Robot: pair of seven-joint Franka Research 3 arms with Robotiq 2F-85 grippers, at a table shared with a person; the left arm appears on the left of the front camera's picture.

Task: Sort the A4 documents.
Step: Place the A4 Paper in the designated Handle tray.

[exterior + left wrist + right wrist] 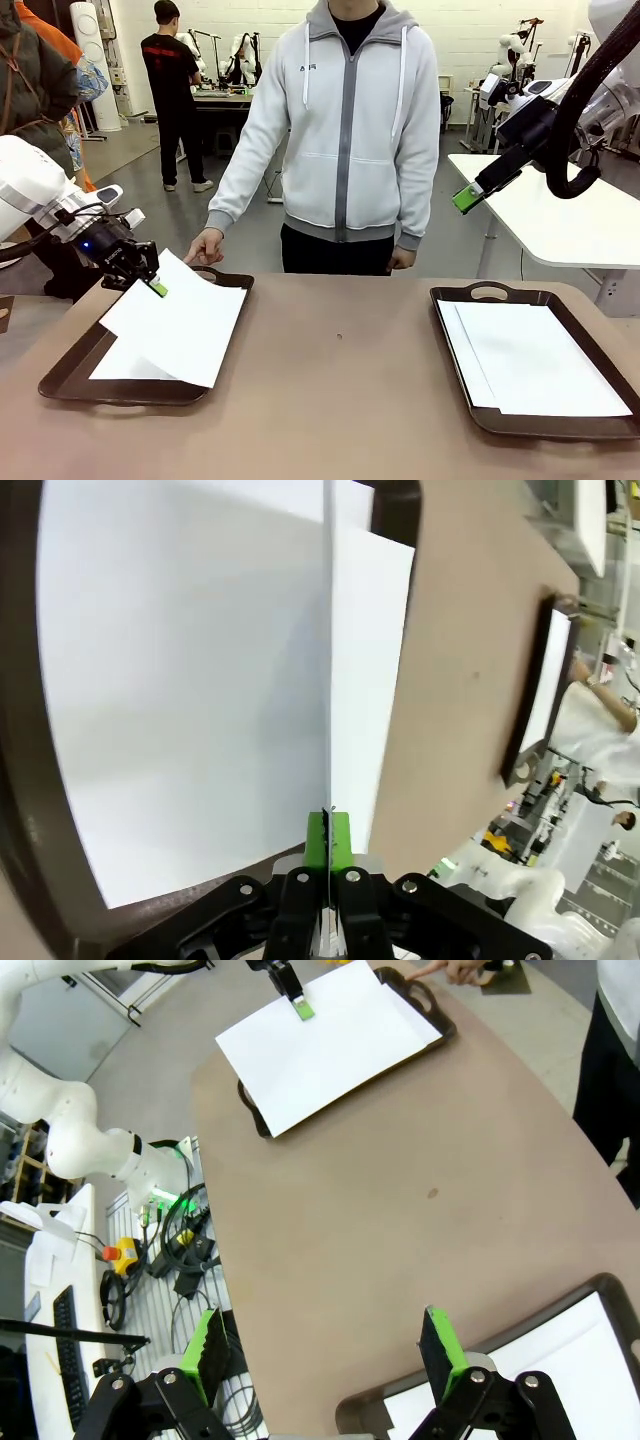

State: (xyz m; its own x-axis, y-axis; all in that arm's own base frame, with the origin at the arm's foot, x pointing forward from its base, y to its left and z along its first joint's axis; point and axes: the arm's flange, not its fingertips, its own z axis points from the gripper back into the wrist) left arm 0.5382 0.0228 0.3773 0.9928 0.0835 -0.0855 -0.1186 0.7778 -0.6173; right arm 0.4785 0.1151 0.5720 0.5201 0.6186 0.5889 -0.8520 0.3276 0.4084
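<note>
The A4 documents are white sheets in two dark brown trays. My left gripper (155,287) is shut on the far-left edge of the top sheet (185,320) and holds it slightly raised over the left tray (70,375); another sheet (115,365) lies under it. In the left wrist view the green pads (328,842) pinch that sheet (328,660), seen edge-on above the sheets (180,680) in the tray. The right tray (489,291) holds a stack of sheets (535,355). My right gripper (463,200) hangs open, high above the table's right side, its fingers (205,1350) wide apart with nothing between them.
A person in a grey hooded jacket stands at the far side; one hand (205,248) rests by the left tray's far handle. The brown table (340,380) lies bare between the trays. A white table (560,215) stands behind on the right.
</note>
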